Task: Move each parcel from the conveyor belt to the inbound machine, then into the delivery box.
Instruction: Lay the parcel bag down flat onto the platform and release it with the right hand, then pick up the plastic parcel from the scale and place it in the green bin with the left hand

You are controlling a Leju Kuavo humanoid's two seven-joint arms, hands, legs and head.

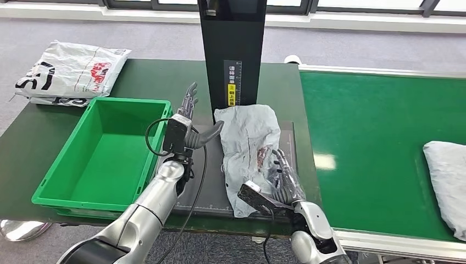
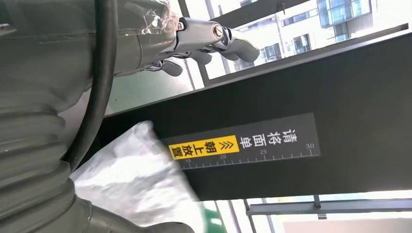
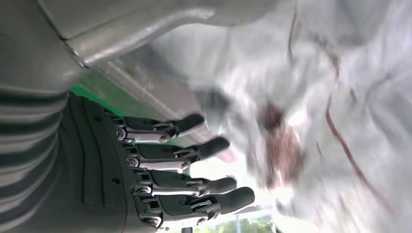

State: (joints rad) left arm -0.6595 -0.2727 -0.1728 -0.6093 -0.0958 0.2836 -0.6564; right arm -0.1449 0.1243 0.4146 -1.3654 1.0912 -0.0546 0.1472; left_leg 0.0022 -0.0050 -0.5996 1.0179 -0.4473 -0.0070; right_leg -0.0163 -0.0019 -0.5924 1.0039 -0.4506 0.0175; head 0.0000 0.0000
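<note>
A crumpled grey plastic mailing parcel (image 1: 248, 149) lies on the dark flat platform of the inbound machine (image 1: 211, 192), at the foot of the machine's black upright column (image 1: 233, 49). The right hand (image 1: 283, 179) sits at the parcel's near right edge, its fingers (image 3: 194, 154) stretched out and slightly apart alongside the plastic; whether they touch or pinch it cannot be told. The left hand (image 1: 189, 124) is raised just to the parcel's left, fingers spread and pointing up, thumb reaching toward the parcel's upper left corner, holding nothing. From the left wrist camera the parcel's pale edge lies beside that hand's thumb, below a yellow label on the column. A green plastic delivery box (image 1: 159, 132) stands on the left hand's outer side. Another grey parcel (image 1: 448, 179) rests on the green conveyor belt (image 1: 379, 137), well to the right of the right hand. A white printed bag (image 1: 68, 71) lies beyond the box.
</note>
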